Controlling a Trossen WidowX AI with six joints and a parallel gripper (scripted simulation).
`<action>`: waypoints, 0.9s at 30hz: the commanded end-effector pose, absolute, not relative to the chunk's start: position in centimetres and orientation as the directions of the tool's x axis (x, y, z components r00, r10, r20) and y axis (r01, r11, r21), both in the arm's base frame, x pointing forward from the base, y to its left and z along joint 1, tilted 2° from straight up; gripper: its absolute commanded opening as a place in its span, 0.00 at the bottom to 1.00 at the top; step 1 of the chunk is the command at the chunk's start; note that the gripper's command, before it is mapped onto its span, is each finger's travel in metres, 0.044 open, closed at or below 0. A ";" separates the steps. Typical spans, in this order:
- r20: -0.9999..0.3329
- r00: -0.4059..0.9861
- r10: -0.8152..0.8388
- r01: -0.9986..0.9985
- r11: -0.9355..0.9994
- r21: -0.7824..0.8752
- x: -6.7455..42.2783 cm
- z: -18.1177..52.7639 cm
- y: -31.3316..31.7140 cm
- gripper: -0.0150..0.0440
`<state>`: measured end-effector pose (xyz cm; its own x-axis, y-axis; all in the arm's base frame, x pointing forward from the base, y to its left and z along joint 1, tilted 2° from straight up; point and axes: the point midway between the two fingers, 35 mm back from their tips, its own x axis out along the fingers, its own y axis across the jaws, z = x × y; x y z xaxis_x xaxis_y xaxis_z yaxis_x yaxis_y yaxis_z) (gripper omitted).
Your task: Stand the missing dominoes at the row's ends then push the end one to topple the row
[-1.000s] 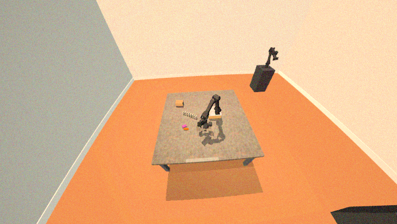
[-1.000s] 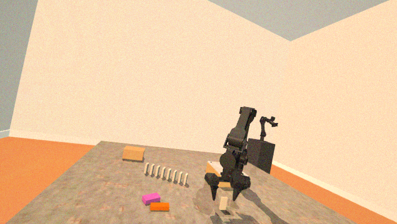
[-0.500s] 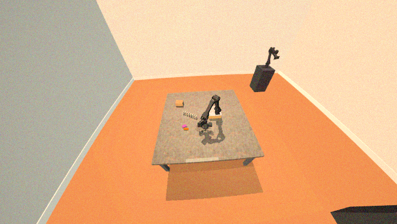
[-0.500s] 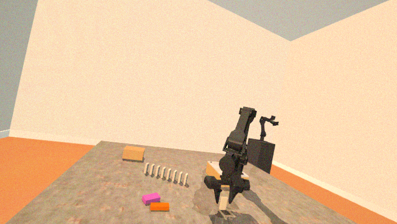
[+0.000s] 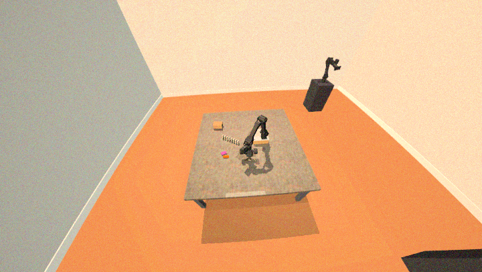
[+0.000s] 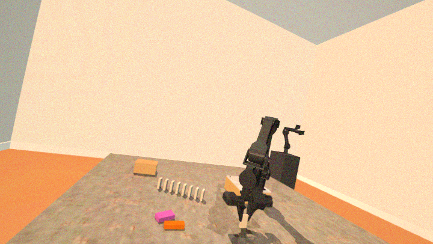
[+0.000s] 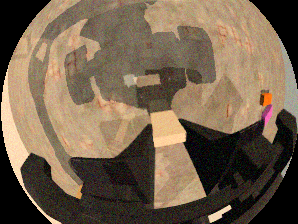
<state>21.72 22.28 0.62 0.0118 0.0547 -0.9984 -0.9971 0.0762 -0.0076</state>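
A row of several cream dominoes (image 5: 230, 139) (image 6: 181, 189) stands upright on the brown table (image 5: 270, 175) (image 6: 91, 196). My gripper (image 5: 248, 152) (image 6: 243, 217) (image 7: 166, 139) points down and is shut on one more cream domino (image 6: 243, 222) (image 7: 166, 129). It holds the domino upright, standing on the table. The held domino is in front of the row's near end and to its right, well apart from it. Its shadow lies on the table right at its foot.
A pink block (image 5: 223, 153) (image 6: 165, 216) (image 7: 269, 115) and an orange block (image 5: 225, 157) (image 6: 174, 225) (image 7: 266, 98) lie left of the gripper. A tan box (image 5: 217, 125) (image 6: 145, 166) stands beyond the row's far end. A dark pedestal (image 5: 317, 94) (image 6: 284, 169) with a second arm stands off the table.
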 end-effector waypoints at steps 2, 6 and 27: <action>-0.998 0.014 0.059 -0.997 0.076 -0.009 22.2 4.6 22.6 0.44; -0.998 0.014 0.057 -0.997 0.076 -0.010 22.0 11.7 22.0 0.44; -0.999 0.019 0.045 0.097 0.994 0.047 28.4 13.5 7.2 0.44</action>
<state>26.98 13.10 13.83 0.0235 0.0485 -0.9985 -0.4952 0.8682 0.0305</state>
